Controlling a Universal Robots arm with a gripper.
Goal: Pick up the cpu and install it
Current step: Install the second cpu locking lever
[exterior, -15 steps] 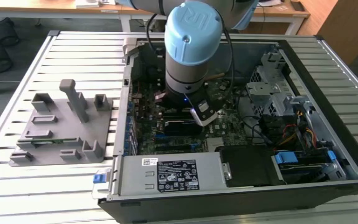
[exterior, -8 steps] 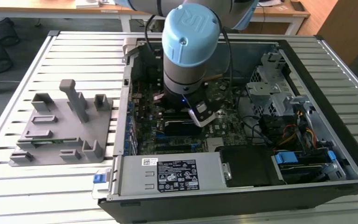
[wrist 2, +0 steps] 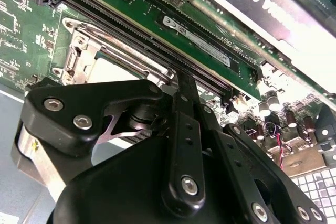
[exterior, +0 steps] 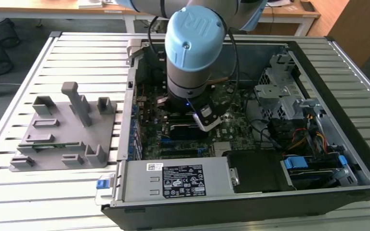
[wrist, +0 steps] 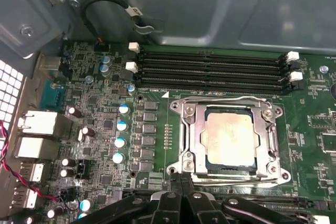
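Cpu sits in socket mid-motherboard. Gripper fingers together, empty, hovering just beside socket frame. Risk, imo: chip not fully seated, so clamping bends pins.

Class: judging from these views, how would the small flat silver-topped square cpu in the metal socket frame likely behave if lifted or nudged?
The small flat silver-topped square cpu looks thin and rigid, so probably stiff and light. Its smooth top may be slippery. Flat, it shouldn't roll.
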